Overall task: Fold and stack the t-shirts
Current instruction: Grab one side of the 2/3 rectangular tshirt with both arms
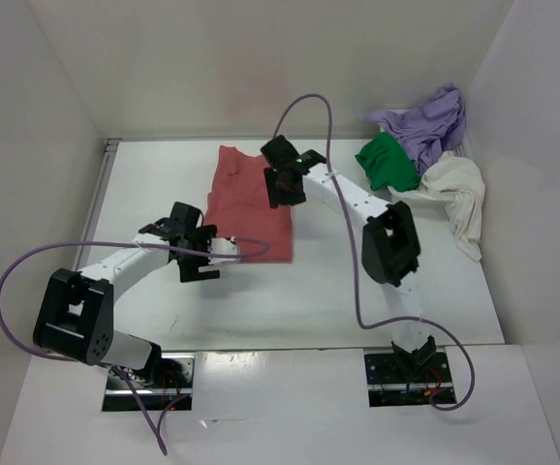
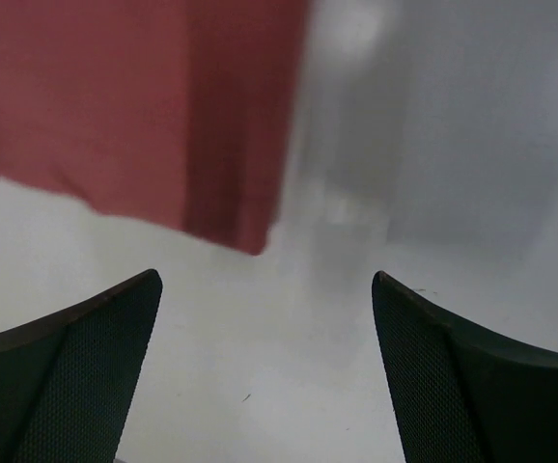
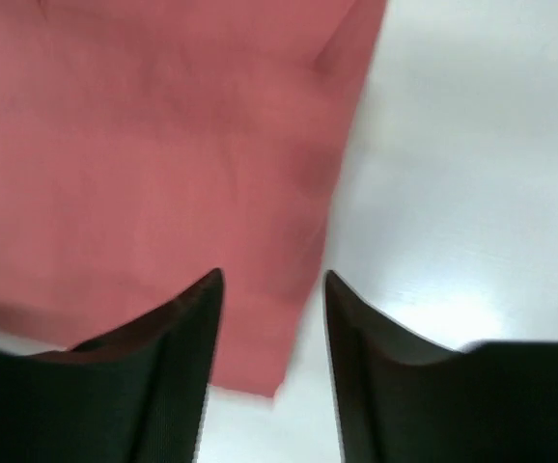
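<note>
1. Shirts, four of them, are on the white table (image 1: pixel 261 300).
2. In the top view the red shirt (image 1: pixel 246 199) lies flat at about 11 o'clock from the middle of the table. It is spread out in a long, neat shape with straight sides.
3. The other three shirts sit in a messy heap far off at 2 o'clock, in the corner by the wall.
4. In that heap the purple shirt (image 1: pixel 433 121) is at 12 o'clock, the green shirt (image 1: pixel 388 162) is at 9 o'clock, and the white shirt (image 1: pixel 459 194) is at 5 o'clock. They touch each other. The white one trails down toward 6 o'clock.
5. The left tool (image 2: pixel 266 285) is at the 7 o'clock corner of the red shirt. Its two black fingers (image 2: pixel 76 367) are wide apart. Nothing is between them, only bare table below.
6. In the left wrist view a corner of the red shirt is just ahead of that tool, at 12 o'clock.
7. The right tool (image 3: pixel 272 275) is over the 3 o'clock side of the red shirt, near its far end.
8. Its fingers are apart too, with a smaller gap, and they hold nothing.
9. In the right wrist view one finger is over red cloth and the other is over bare table. The edge of the shirt runs in the gap.
10. The right tool does not touch the cloth.
</note>
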